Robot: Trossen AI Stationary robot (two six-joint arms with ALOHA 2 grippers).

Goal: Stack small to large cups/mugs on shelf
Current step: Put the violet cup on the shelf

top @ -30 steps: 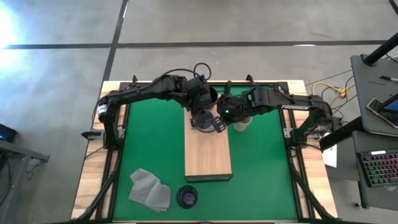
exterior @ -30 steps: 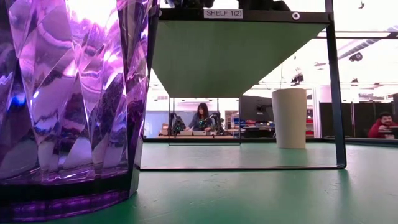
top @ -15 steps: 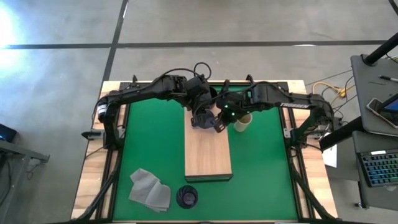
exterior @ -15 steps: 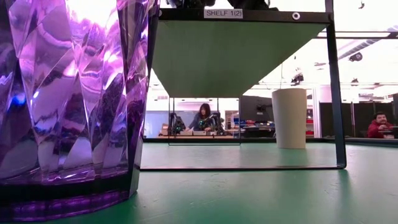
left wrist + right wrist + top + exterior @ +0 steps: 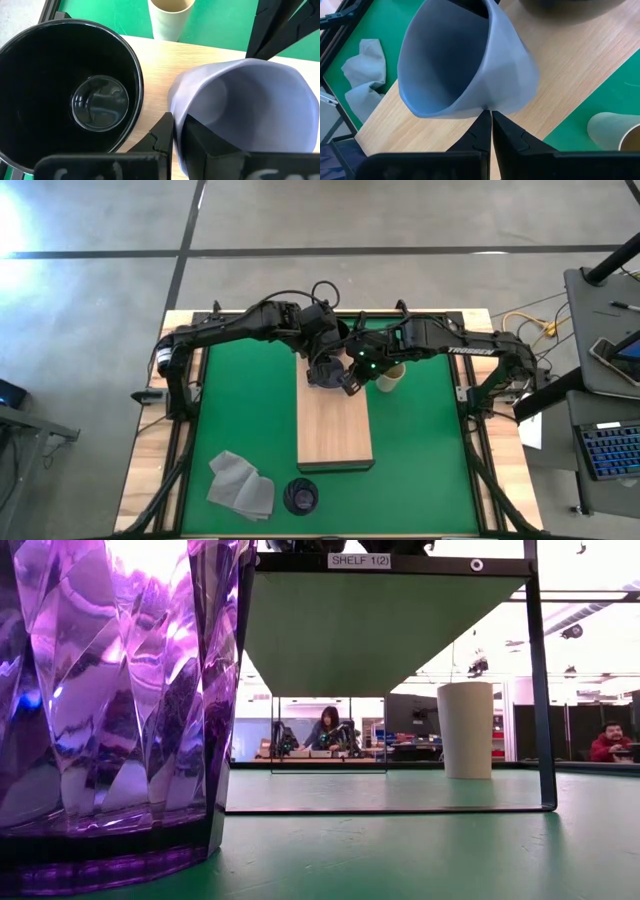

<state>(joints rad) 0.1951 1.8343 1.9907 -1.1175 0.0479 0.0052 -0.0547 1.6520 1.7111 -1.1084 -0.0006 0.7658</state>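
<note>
Two grippers meet at far end of long light-brown wooden shelf board [image 5: 335, 420]. Left gripper [image 5: 176, 131] clamps rim of pale lavender mug [image 5: 250, 107], one finger inside, one outside. Right gripper [image 5: 491, 120] has fingers pressed together under same mug's wall [image 5: 470, 70]; real grip or not, cannot tell. Black mug with handle [image 5: 70, 95] sits on shelf just beside lavender one. Beige cup [image 5: 389, 378] stands on green worktop mat [image 5: 420, 450] near shelf. Dark purple textured glass tumbler [image 5: 300, 496] and grey folded cloth [image 5: 241, 485] sit at mat's near edge.
</note>
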